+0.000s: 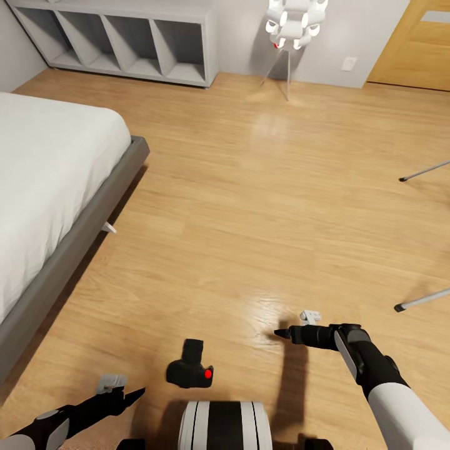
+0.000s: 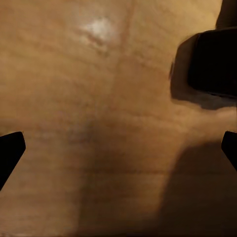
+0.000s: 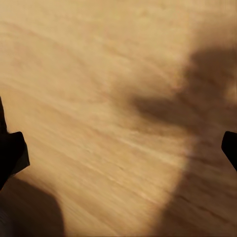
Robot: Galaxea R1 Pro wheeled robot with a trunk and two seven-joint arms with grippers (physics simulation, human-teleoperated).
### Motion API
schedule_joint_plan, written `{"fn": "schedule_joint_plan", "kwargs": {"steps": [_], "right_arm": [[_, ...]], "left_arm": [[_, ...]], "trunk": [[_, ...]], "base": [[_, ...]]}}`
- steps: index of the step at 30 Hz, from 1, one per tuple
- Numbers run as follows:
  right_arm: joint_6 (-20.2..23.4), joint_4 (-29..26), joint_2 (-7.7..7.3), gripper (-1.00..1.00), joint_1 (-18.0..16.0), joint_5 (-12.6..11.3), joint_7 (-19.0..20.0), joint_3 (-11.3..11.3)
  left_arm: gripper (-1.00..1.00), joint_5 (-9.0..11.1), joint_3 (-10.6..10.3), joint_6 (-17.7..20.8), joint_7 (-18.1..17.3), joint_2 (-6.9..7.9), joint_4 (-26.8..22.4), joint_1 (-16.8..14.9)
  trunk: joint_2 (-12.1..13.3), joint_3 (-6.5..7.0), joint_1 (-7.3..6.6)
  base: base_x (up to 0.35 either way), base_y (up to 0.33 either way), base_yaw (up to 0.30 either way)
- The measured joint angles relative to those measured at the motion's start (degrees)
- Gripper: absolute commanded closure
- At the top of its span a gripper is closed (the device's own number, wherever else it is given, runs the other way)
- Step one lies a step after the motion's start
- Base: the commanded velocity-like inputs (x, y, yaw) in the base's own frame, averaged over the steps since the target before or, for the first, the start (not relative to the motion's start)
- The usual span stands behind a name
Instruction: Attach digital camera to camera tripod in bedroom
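Observation:
The digital camera [image 1: 190, 367] is a small black box with a red button, lying on the wood floor just in front of my trunk. It also shows as a dark block [image 2: 213, 63] in the left wrist view. My left gripper [image 1: 130, 395] hovers low to the camera's left, open and empty, with one black fingertip [image 2: 10, 148] at the picture's edge. My right gripper [image 1: 282, 334] is open over bare floor to the camera's right, holding nothing. Two silver legs of the camera tripod [image 1: 425, 170] reach in from the right edge; its head is out of view.
A white-mattress bed on a grey frame [image 1: 75, 250] fills the left side. Grey cube shelves [image 1: 125, 44] line the far wall, with a white-ball floor lamp [image 1: 289, 37] and an oak door [image 1: 415, 44] to their right. Wood floor lies between.

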Motion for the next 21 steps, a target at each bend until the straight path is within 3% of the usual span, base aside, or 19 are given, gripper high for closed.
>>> {"fn": "schedule_joint_plan", "kwargs": {"steps": [3, 21], "right_arm": [[0.0, 0.0, 0.01, -1.00, 0.0, 0.0, 0.0, 0.0], [0.0, 0.0, 0.10, -1.00, 0.0, 0.0, 0.0, 0.0]], "left_arm": [[-1.00, 0.0, 0.0, 0.0, 0.0, 0.03, 0.0, 0.0], [-1.00, 0.0, 0.0, 0.0, 0.2, -0.03, -0.4, 0.0]], "trunk": [[0.0, -0.66, 0.08], [0.0, -0.67, 0.07]], "base": [[0.000, 0.000, 0.000], [0.000, 0.000, 0.000]]}}
